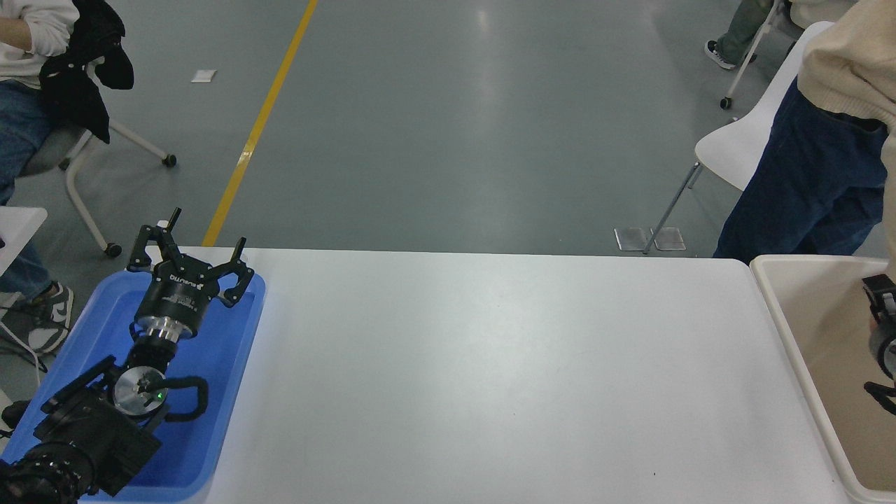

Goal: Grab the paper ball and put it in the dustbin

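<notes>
Smooth white desk (pixel 490 364). At its left, the left tool (pixel 190 260), fingers apart, over a glossy blue tray (pixel 231 392). At its right, a thick-rimmed cream dustbin (pixel 784 336); right tool (pixel 883 329) barely visible, state unclear.

White lettering on the left end effector (pixel 187 246) is too small to read.

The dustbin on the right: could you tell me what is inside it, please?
Over the dustbin, part of the right arm enters from the right edge. The visible walls are bare; no paper ball shows. Much of the bin is out of frame.
</notes>
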